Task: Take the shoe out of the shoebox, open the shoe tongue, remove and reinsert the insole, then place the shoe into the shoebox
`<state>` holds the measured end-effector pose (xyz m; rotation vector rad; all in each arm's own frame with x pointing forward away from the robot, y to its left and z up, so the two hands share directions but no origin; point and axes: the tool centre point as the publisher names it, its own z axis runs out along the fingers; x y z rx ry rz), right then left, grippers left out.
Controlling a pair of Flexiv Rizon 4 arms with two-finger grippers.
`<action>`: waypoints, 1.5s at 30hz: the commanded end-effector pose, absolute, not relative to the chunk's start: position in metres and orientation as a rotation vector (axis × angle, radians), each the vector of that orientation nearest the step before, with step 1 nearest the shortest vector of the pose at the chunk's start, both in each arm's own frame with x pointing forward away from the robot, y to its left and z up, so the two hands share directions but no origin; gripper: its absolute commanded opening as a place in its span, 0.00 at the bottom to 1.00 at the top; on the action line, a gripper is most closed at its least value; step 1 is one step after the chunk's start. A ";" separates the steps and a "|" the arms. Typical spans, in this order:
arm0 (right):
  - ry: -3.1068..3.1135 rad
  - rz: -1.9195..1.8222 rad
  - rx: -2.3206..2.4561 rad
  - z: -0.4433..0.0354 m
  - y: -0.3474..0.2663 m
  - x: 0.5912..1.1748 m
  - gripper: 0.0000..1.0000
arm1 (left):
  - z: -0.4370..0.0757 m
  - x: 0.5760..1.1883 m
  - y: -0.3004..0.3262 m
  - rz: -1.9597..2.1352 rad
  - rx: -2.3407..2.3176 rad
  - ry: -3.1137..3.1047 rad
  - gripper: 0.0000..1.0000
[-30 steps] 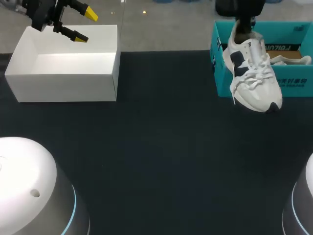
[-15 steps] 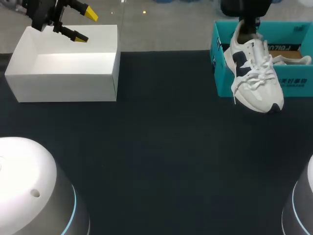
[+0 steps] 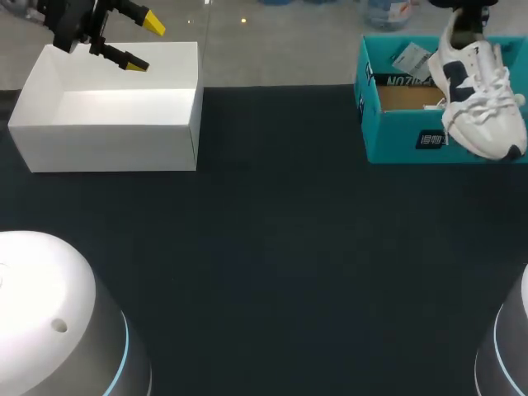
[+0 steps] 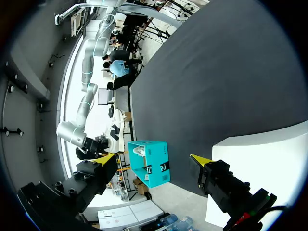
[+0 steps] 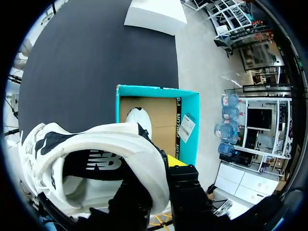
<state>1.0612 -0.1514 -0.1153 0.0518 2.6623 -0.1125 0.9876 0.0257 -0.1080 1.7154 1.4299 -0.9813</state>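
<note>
Shoe [image 3: 483,103] is hanging toe-down in the air at the right end of the teal shoebox [image 3: 396,140]. The right gripper [image 5: 161,185] is pinching its heel collar. Judging it light, with a soft, flexing upper; the padded collar is probably offering the firmest hold. Left gripper [image 3: 142,43] is hovering spread over the white box [image 3: 107,124].

The shoe [image 3: 480,103], hanging by its heel from the right gripper [image 5: 162,168], is now farther right than a second ago. Before, it hung in front of the left half of the shoebox [image 3: 396,140]. Now it is at the right end of the box, and the arm above it is also farther right. The left part of the box's inside, which the shoe covered before, now shows, with a paper tag [image 3: 410,58] in it.
</note>
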 end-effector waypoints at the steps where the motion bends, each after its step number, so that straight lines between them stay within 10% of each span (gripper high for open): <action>1: 2.716 -0.106 0.089 -0.121 -0.171 1.101 0.00 | -0.108 0.987 0.026 -0.979 1.719 1.431 1.00; 45: 2.634 -0.135 0.367 -0.125 -0.287 1.201 0.00 | -0.108 0.987 0.026 -0.979 1.719 1.431 1.00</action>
